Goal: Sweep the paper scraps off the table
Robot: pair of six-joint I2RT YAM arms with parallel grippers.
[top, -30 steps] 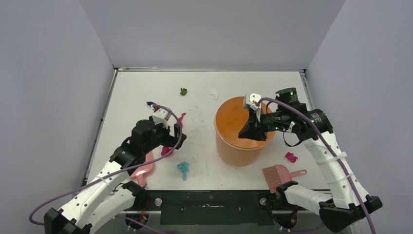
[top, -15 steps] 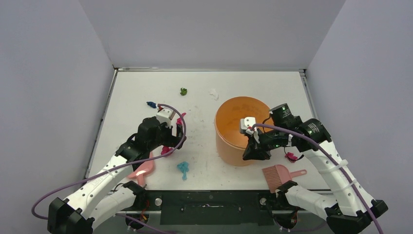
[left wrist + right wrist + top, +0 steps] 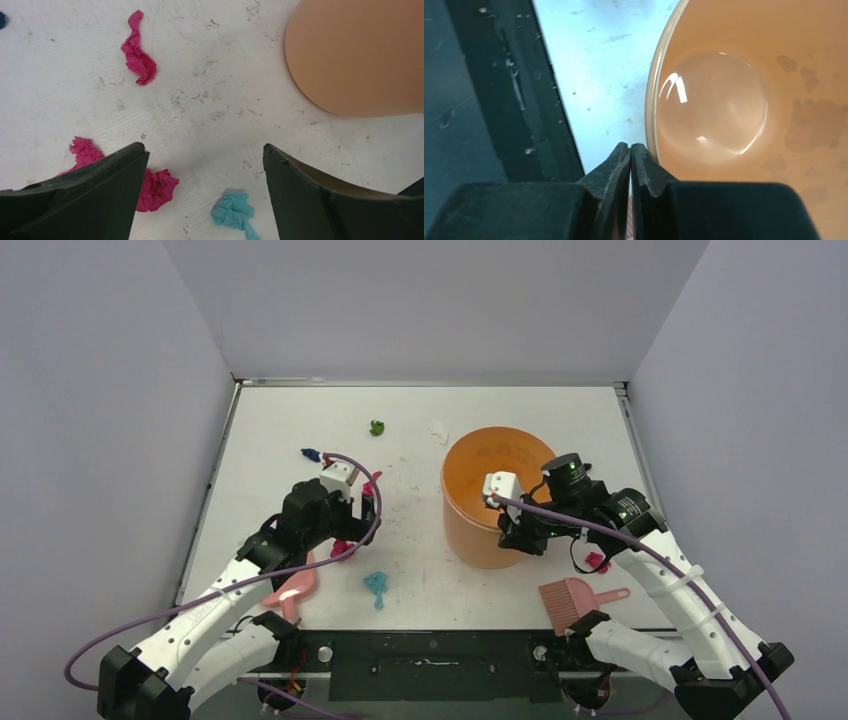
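Observation:
Paper scraps lie scattered on the white table [image 3: 280, 420]: green [image 3: 377, 427], white [image 3: 438, 432], dark blue [image 3: 311, 454], magenta [image 3: 372, 483], magenta [image 3: 342, 549], cyan [image 3: 377, 586] and magenta [image 3: 598, 562]. My left gripper [image 3: 358, 515] hovers open over the left group. In its wrist view the left gripper [image 3: 204, 147] has nothing between its fingers; a magenta wad [image 3: 157, 187] sits by the left finger and the cyan wad [image 3: 232, 212] lies between them, below. My right gripper [image 3: 512, 536] is shut and empty at the orange bucket's near rim [image 3: 651, 100].
The orange bucket [image 3: 470, 530] stands right of centre, its inside bare [image 3: 724, 100]. A pink dustpan [image 3: 290, 590] lies under my left arm. A pink brush [image 3: 570, 602] lies at the front right edge. A long magenta strip [image 3: 138, 57] lies ahead of the left gripper.
My right gripper has come down from over the bucket's right side to its near rim, staying shut. The left gripper sank a little, then held still, open.

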